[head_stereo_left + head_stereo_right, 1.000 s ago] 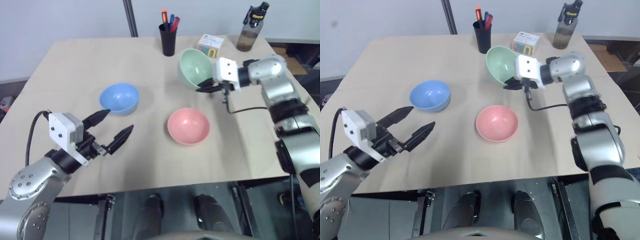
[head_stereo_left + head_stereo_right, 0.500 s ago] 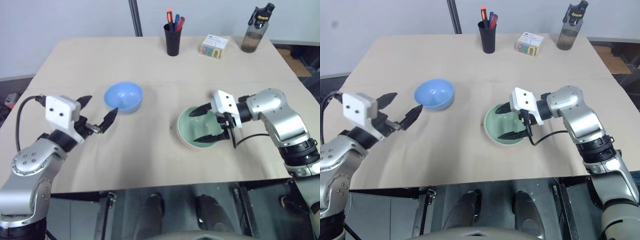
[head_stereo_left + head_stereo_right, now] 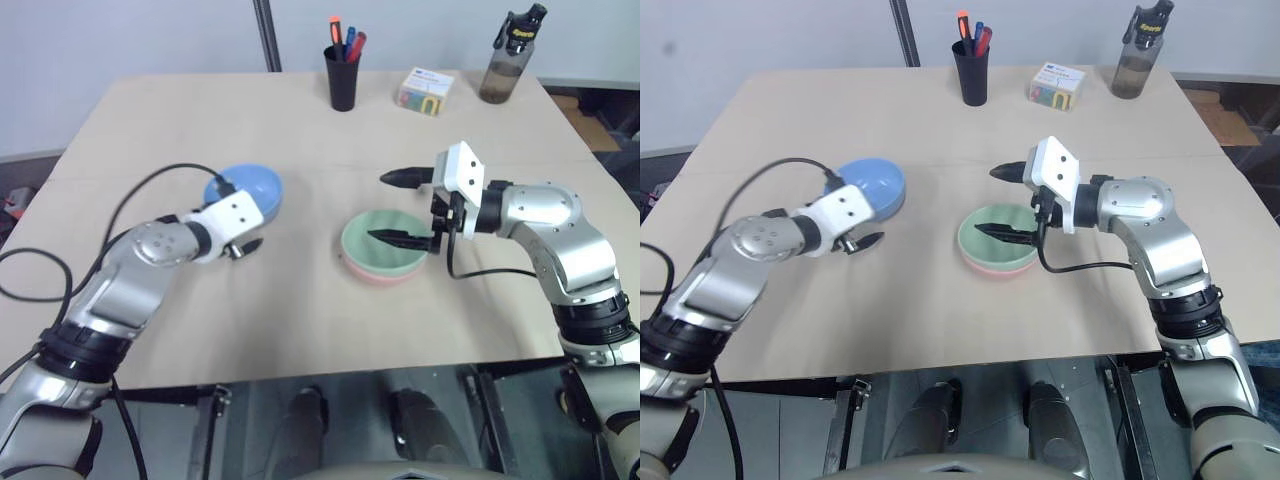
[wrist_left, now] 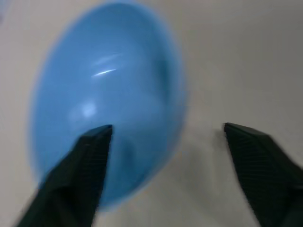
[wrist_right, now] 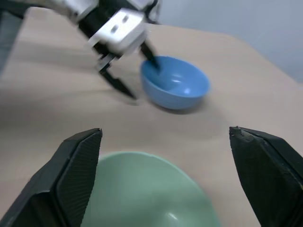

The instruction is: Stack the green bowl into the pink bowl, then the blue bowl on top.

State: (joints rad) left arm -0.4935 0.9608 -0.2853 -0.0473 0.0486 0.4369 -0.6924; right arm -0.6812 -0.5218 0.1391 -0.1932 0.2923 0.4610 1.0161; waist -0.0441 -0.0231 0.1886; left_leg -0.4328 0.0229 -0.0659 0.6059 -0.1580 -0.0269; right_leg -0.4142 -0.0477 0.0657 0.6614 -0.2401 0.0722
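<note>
A pale wooden table (image 3: 300, 120) fills most of the scene, its top matte and evenly lit. Beyond its far edge stands a plain light grey wall (image 3: 120, 40), with a dark metal pole (image 3: 266, 35) rising against it. At the far right corner, past the table's edge, a brown surface (image 3: 585, 125) lies lower down. Below the near edge a dark grey floor (image 3: 250, 425) shows. Soft, diffuse light leaves only faint shadows.

bare table (image 3: 300, 330) around the nested bowls; pen cup (image 3: 342, 78) stands well behind
</note>
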